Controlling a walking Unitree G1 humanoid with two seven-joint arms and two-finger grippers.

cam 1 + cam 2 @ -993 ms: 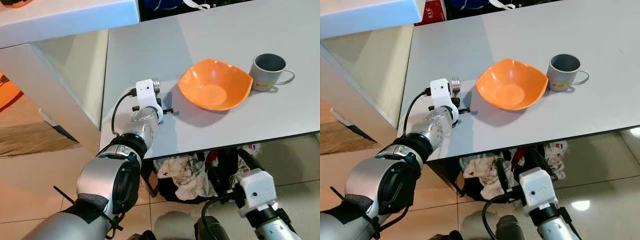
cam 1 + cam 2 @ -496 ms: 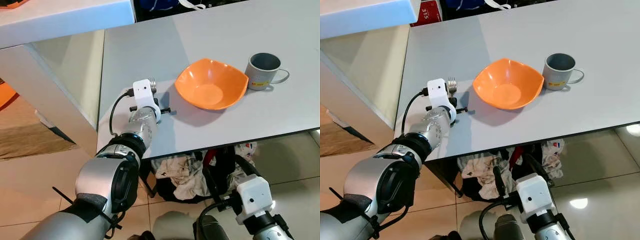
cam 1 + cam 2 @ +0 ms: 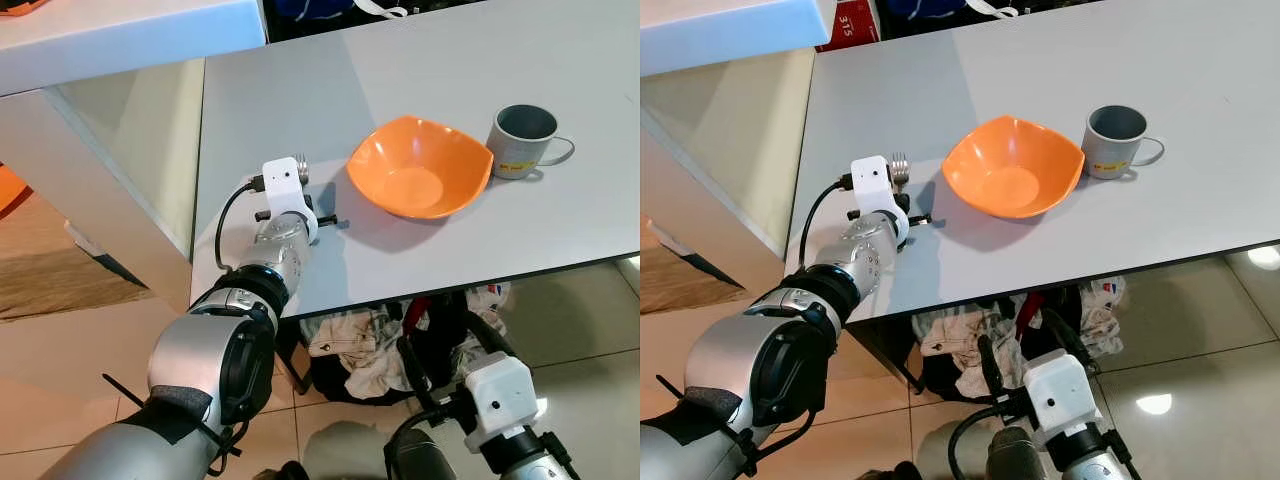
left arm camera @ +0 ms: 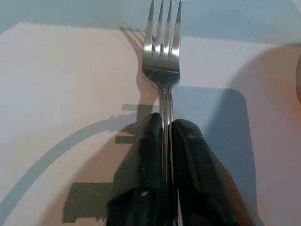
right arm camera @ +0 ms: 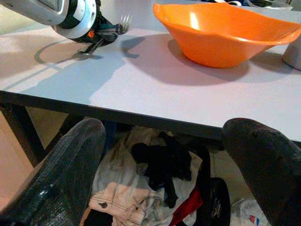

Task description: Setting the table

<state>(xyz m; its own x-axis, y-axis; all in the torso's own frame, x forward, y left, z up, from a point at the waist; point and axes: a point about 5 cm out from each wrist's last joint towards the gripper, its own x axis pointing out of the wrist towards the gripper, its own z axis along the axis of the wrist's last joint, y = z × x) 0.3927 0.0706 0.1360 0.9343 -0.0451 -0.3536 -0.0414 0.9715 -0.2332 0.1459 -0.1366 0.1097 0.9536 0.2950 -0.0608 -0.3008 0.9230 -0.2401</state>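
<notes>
- We're pinching the fork (image 4: 162,70) by its handle in the left pincer (image 4: 164,136), low over the bench (image 3: 560,230), just beside the orange bowl (image 3: 420,170).
- We're thinking: lay it flat, tines forward, then let go.
- Bench edge is near our wrist; bowl's crowding the right.
- Right pincer (image 5: 164,155) is hanging wide open, empty, below the bench.

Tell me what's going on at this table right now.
The robot is setting the table. Its left gripper holds a fork by the handle, fingers shut on it, low over the tabletop just left of the orange bowl. A grey mug stands right of the bowl. The right gripper hangs open below the table edge, above a heap of clothes on the floor.
</notes>
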